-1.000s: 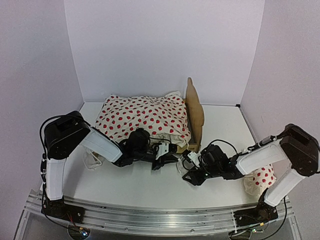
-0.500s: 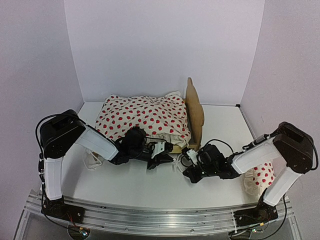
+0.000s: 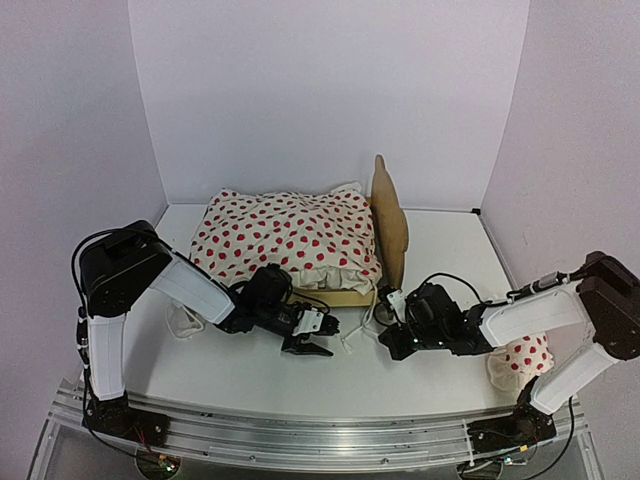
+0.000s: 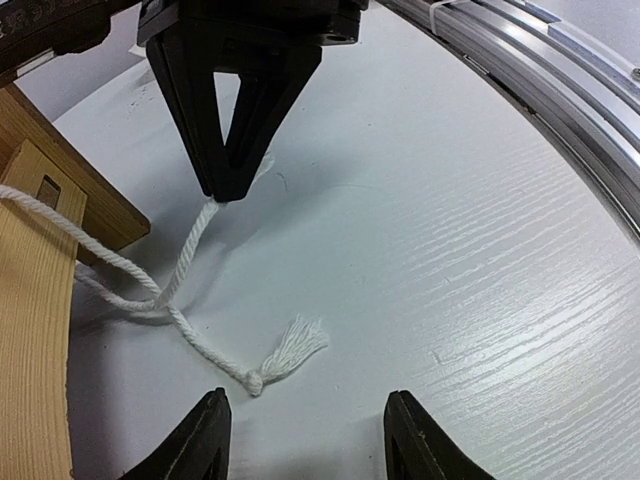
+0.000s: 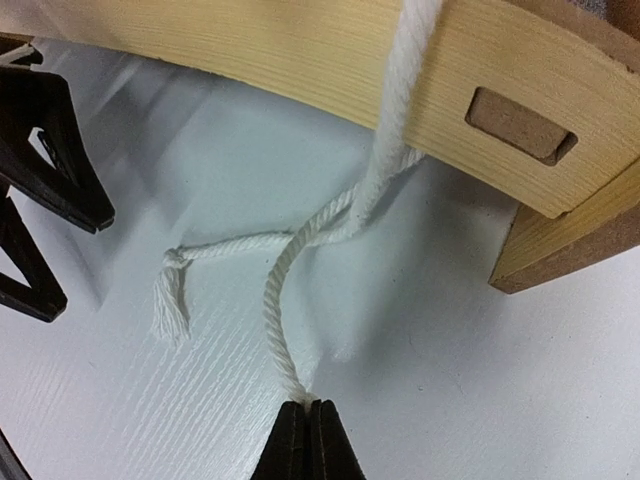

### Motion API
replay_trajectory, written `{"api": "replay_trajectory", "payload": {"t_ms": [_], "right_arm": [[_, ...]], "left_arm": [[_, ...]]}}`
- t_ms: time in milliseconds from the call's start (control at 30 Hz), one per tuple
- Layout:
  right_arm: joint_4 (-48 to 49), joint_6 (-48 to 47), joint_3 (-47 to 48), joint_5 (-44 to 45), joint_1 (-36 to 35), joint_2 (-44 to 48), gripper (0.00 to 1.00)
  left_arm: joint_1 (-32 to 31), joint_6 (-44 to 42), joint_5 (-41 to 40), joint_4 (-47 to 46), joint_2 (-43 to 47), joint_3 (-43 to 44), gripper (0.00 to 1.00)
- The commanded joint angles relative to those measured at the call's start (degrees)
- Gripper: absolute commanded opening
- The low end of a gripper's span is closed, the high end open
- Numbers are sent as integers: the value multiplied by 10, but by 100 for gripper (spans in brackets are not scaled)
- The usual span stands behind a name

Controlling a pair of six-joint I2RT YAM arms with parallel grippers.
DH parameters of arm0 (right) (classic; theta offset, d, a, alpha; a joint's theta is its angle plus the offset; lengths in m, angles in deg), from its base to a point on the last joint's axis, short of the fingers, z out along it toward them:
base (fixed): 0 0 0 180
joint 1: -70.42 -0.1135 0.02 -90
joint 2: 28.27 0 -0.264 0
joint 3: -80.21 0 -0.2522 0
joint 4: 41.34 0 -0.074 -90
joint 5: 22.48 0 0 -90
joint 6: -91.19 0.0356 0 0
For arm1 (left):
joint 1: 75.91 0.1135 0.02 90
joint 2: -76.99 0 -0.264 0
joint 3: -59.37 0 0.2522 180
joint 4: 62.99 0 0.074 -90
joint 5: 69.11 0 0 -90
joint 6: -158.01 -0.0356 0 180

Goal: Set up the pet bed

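Note:
The pet bed (image 3: 388, 215) stands at the back with its plywood headboard to the right and a red-dotted duvet (image 3: 290, 235) piled on it. Two white cords hang from its wooden side rail (image 5: 300, 50) and cross on the table. My right gripper (image 5: 308, 405) is shut on the end of one cord (image 5: 280, 300). The other cord ends in a knotted tassel (image 4: 290, 350), which lies loose on the table just ahead of my left gripper (image 4: 308, 400). The left gripper is open with nothing between its fingers. Both grippers sit low, facing each other in front of the bed (image 3: 308, 345) (image 3: 388, 335).
A small red-dotted pillow (image 3: 525, 355) lies at the right under the right arm. Another white cord (image 3: 185, 320) is bunched on the table at the bed's left end. An aluminium rail (image 3: 320, 435) runs along the near edge. White walls close in three sides.
The right gripper has shut on a cord end and drawn a little to the right. The left gripper has opened, let go of the tasselled cord and backed toward the near edge.

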Motion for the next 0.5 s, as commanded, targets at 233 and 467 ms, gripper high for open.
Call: {"api": "replay_trajectory", "payload": {"t_ms": [233,467], "right_arm": [[6,52,28,16,-2,-5,0],[23,54,9,8,-2,22,0]], "left_arm": [[-22,353,-143,-138,18,59,52],[-73,518,-338,-203,-29,79,47]]}}
